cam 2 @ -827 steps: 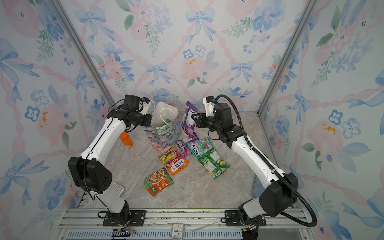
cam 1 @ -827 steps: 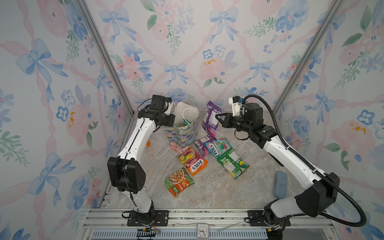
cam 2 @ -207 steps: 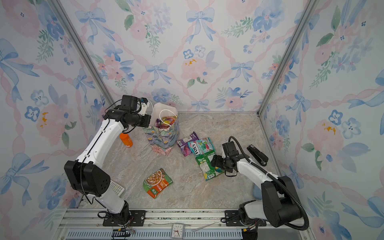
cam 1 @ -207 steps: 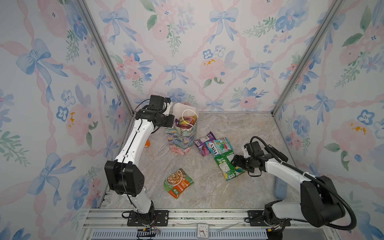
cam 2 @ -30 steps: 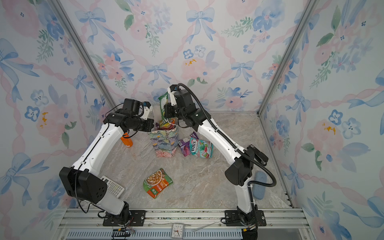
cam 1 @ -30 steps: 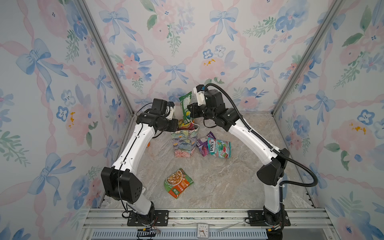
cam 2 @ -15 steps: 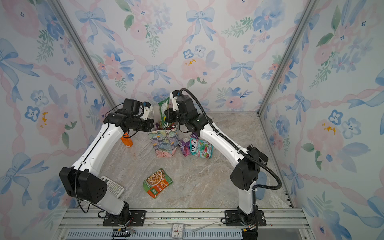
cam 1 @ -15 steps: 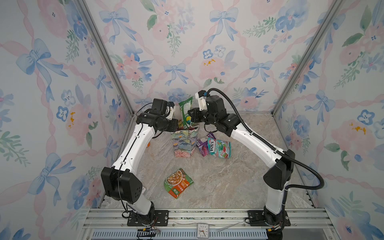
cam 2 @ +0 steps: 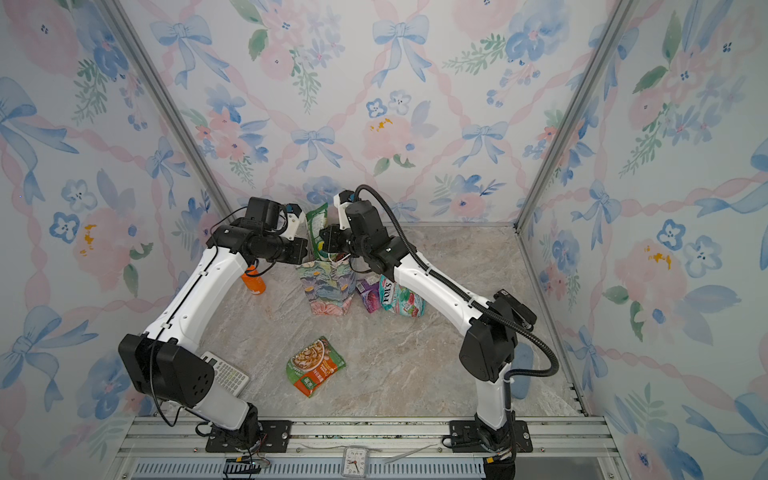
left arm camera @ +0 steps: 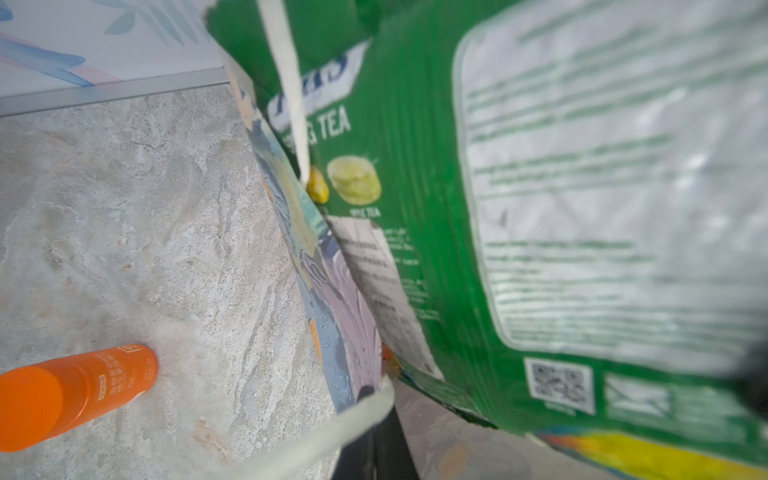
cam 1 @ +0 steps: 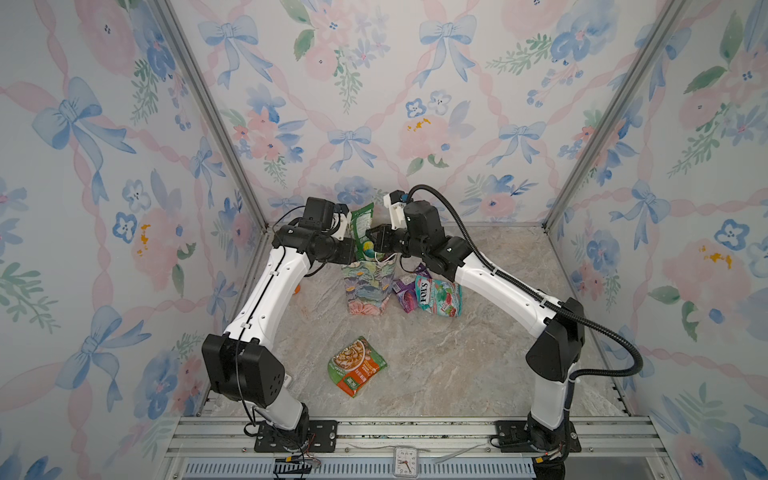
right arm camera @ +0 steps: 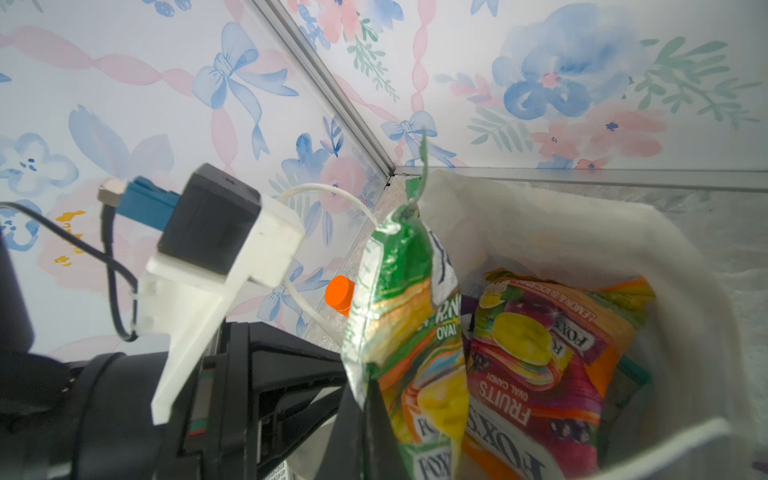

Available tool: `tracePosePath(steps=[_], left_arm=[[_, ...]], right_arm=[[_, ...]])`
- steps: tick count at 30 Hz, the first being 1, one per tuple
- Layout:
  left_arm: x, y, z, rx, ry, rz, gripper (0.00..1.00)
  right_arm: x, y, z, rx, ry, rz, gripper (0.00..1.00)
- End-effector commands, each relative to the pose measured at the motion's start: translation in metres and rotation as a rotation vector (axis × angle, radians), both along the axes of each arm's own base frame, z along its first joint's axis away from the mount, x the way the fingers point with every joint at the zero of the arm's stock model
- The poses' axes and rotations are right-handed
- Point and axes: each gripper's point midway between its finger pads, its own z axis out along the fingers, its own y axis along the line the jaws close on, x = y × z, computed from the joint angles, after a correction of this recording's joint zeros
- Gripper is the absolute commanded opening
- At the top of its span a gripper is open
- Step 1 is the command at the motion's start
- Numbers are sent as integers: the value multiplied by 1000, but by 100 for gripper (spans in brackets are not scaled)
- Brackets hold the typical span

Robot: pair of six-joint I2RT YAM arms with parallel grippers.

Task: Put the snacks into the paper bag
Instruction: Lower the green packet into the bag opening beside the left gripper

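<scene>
The floral paper bag (cam 1: 368, 286) (cam 2: 328, 291) stands upright at the back of the table. My left gripper (cam 1: 351, 253) (cam 2: 305, 253) (left arm camera: 376, 449) is shut on its left rim by a white cord handle (left arm camera: 286, 83). My right gripper (cam 1: 377, 240) (cam 2: 329, 240) (right arm camera: 365, 436) is shut on a green packet (cam 1: 362, 230) (cam 2: 318, 230) (right arm camera: 407, 311) (left arm camera: 498, 208), which hangs upright with its lower end in the bag's mouth. A red-orange candy packet (right arm camera: 540, 374) lies inside. A purple packet (cam 1: 405, 293), a teal packet (cam 1: 438, 297) and a noodle-picture packet (cam 1: 357, 365) lie on the table.
An orange-capped bottle (cam 2: 254, 282) (left arm camera: 62, 395) stands left of the bag under the left arm. A calculator (cam 2: 226, 374) lies by the left arm's base. A black stapler (cam 2: 515, 307) sits near the right wall. The back wall is close behind the bag.
My right gripper has come down and a little left with the green packet, bringing it from above the bag into its mouth. The left arm and the bag have not moved.
</scene>
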Motion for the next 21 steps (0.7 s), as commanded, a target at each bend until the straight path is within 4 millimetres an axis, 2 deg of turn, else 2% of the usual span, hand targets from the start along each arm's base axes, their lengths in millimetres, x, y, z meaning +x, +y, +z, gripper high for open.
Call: tracePosePath(steps=[1,9,17,19,21], left_arm=[[-4,-5,9,-15,-26,-16,0],[-4,-4,8,-10,-24,-14,0],[-5,-3,6,-5,-22,-13,0],[-4,-3,7,-3,-25,-13,0],[-4,-3,7,-1,-25,-13,0]], right_arm=[[-9,1,34,86,-60,8,0],[4,-4,20,86,-21,-35,0],[10,-12,15,84,-15,-54,0],[11,-15,16,87,-16,-60,6],[13,-21,22,95,-27,-70,23]])
